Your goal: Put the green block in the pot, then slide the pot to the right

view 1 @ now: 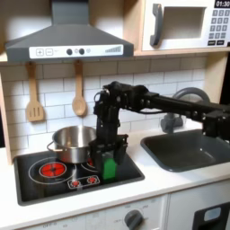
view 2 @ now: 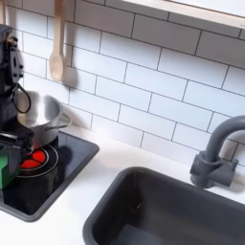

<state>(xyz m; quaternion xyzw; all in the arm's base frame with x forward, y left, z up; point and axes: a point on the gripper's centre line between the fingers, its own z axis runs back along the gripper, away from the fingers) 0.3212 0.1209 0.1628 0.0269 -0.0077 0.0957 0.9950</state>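
Observation:
The green block (view 1: 109, 167) stands on the black stovetop (view 1: 54, 184) near its front right corner. In the second exterior view the green block (view 2: 5, 170) is at the left edge. My gripper (view 1: 110, 160) reaches straight down over the block, its dark fingers open and not shut on it. The silver pot (view 1: 74, 142) sits on the back burner, just left of the gripper in the first exterior view. In the second exterior view the pot (view 2: 44, 113) is behind the gripper (view 2: 6, 158).
A red burner (view 1: 54, 168) glows in front of the pot. The dark sink basin (view 1: 189, 148) with its faucet (view 2: 212, 153) lies to the first exterior view's right. Wooden utensils (view 1: 79, 90) hang on the tiled wall behind the stove.

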